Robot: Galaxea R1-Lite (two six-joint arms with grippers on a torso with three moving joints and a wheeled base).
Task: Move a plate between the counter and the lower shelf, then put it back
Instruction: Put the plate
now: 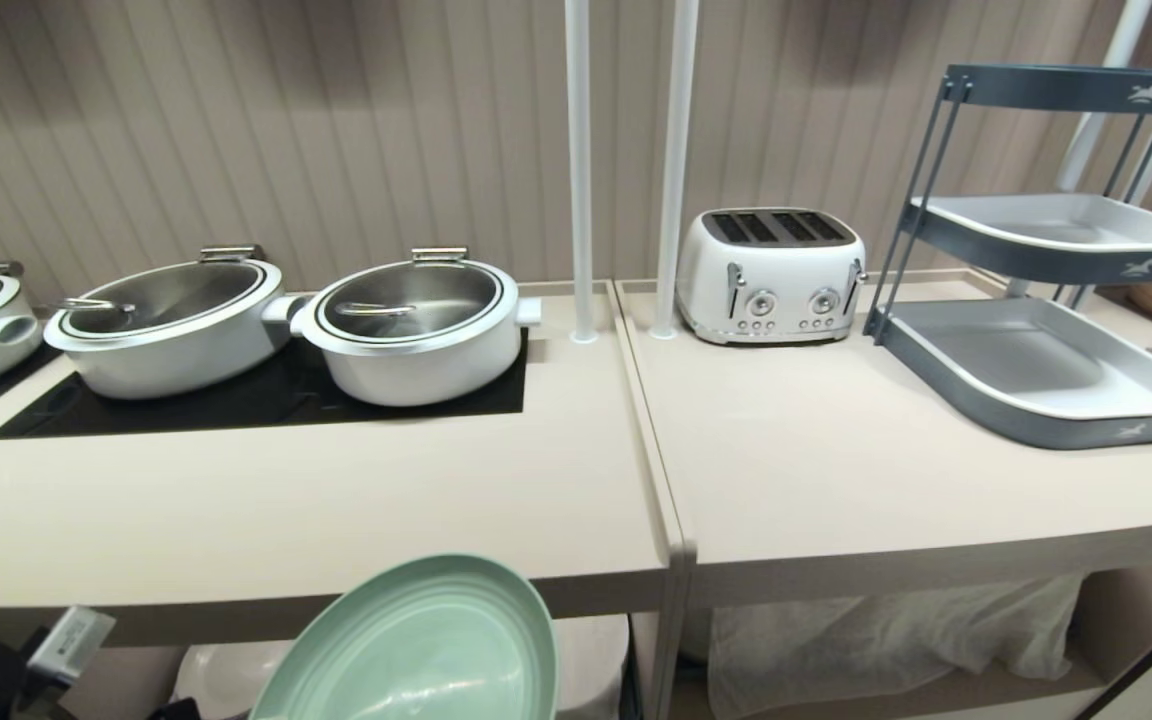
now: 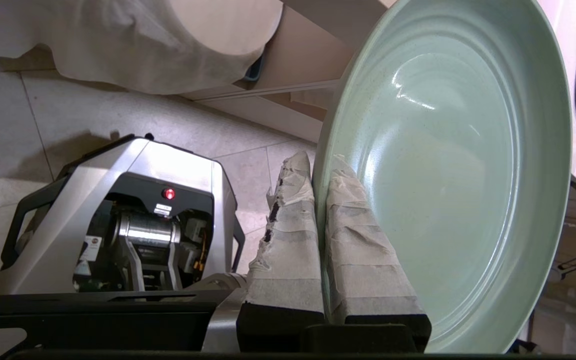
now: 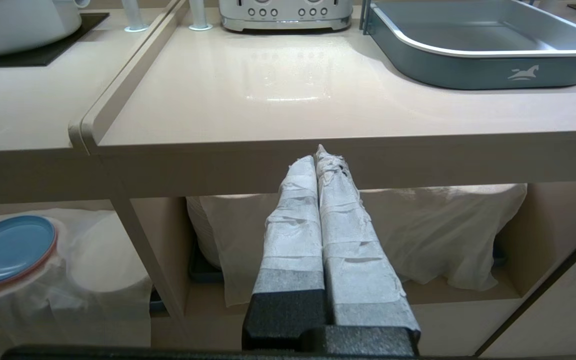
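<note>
Left end effector [image 2: 320, 170] clamped on plate [image 2: 448, 165] rim, in front of tabletop [image 1: 336, 520] front edge. Keep clear of edge, level before setting down. Right end effector [image 3: 320, 160] closed, empty.

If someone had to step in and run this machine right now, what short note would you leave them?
Left claw: shut on the rim of the mint-green plate, holding it tilted in front of the counter.
Right claw: shut, empty, parked in front of the adjoining plain slab.
Lower shelf: white cloth draped over mounds; a blue plate lies there.
Done: plate is gripped and off any surface.
Left: I can't tell which leg of the trip this is. The plate is not set down yet; it must end up back where it started.
</note>
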